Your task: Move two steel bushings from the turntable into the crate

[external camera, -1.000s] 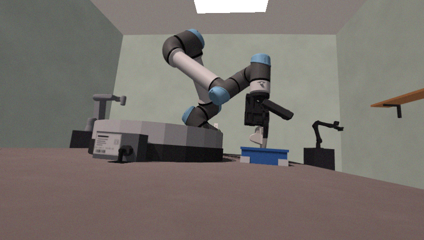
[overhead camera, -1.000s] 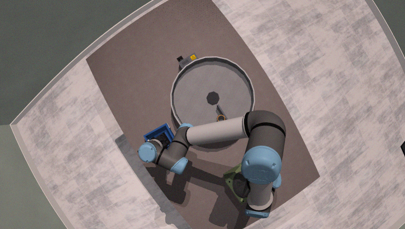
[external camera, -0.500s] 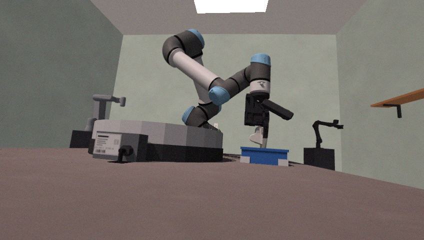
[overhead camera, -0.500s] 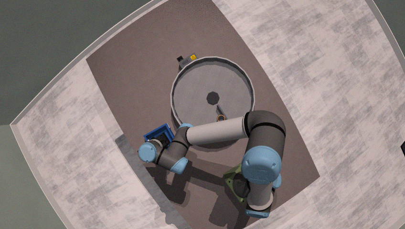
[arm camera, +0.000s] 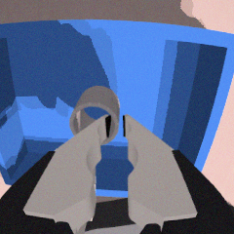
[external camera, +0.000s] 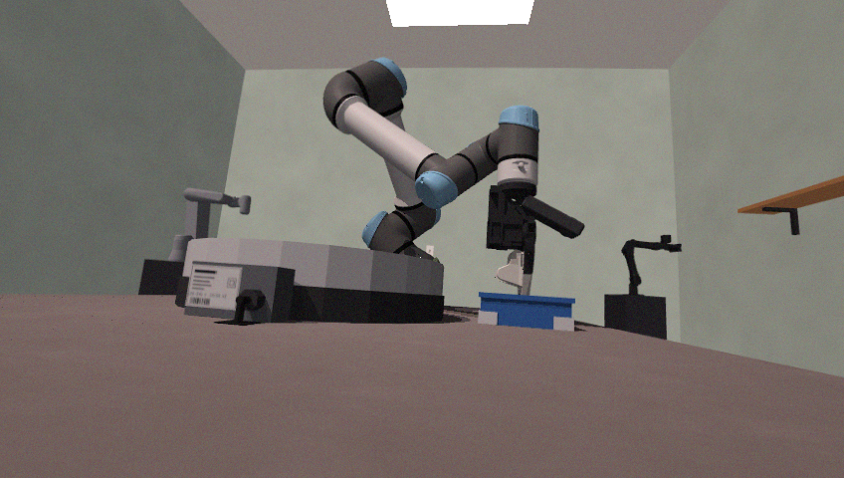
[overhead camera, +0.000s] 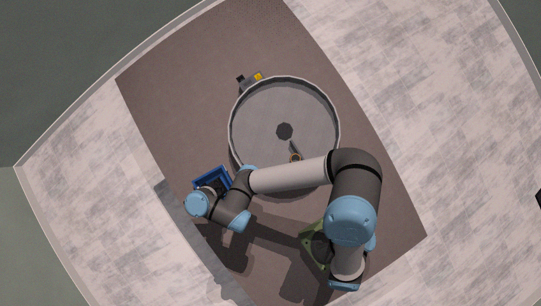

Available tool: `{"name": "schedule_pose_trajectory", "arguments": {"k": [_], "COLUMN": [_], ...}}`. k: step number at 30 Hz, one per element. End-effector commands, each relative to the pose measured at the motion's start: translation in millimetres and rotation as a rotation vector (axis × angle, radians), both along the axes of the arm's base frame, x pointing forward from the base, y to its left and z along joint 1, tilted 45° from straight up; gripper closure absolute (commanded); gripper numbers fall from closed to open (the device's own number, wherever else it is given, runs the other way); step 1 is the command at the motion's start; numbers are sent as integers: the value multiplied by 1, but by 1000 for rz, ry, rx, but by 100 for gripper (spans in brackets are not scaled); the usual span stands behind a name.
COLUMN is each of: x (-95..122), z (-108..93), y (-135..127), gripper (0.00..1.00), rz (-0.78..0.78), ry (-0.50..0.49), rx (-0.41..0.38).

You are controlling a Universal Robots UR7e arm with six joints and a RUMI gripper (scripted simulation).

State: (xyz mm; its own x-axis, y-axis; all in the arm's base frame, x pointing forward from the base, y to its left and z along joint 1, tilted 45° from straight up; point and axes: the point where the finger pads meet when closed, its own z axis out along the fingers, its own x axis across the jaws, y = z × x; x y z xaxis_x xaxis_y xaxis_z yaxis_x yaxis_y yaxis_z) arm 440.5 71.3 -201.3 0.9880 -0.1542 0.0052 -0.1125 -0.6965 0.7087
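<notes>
Steel bushing (arm camera: pixel 96 113) above blue crate (arm camera: pixel 146 63)
</notes>
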Motion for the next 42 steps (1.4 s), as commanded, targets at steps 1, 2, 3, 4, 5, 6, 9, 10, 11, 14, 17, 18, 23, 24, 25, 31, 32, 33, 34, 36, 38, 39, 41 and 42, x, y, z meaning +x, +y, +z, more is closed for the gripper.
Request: {"name": "schedule_pose_trajectory", "arguments": {"k": [1, 2, 3, 4, 5, 6, 9, 10, 11, 14, 17, 18, 23, 24, 25, 31, 32, 33, 34, 36, 38, 39, 41, 42], "x": [1, 2, 2, 2, 3, 3, 4, 4, 5, 6, 8, 8, 10, 10, 10, 10, 10, 10, 10, 10, 10, 10, 10, 10], "z": [6, 8, 10, 13, 15, 18, 25, 25, 28, 39, 49, 52, 62, 64, 65, 66, 66, 66, 66, 66, 66, 66, 66, 66], "y": [6, 8, 10, 13, 15, 18, 25, 25, 28, 39, 48, 51, 62, 63, 64, 66, 66, 66, 66, 66, 66, 66, 66, 66], "gripper": [94, 94, 94, 94, 94, 94, 94, 94, 94, 94, 94, 94, 94, 94, 94, 94, 94, 94, 94, 94, 94, 94, 94, 94], "rz": [1, 1, 1, 1, 1, 1, 1, 1, 1, 1, 1, 1, 1, 1, 1, 1, 1, 1, 1, 1, 1, 1, 1, 1], "ry": [-1, -1, -1, -1, -1, -1, -1, -1, -1, -1, -1, -1, -1, -1, -1, -1, -1, -1, -1, -1, -1, -1, -1, -1], "rx": [0, 0, 0, 0, 0, 0, 0, 0, 0, 0, 0, 0, 0, 0, 0, 0, 0, 0, 0, 0, 0, 0, 0, 0]}}
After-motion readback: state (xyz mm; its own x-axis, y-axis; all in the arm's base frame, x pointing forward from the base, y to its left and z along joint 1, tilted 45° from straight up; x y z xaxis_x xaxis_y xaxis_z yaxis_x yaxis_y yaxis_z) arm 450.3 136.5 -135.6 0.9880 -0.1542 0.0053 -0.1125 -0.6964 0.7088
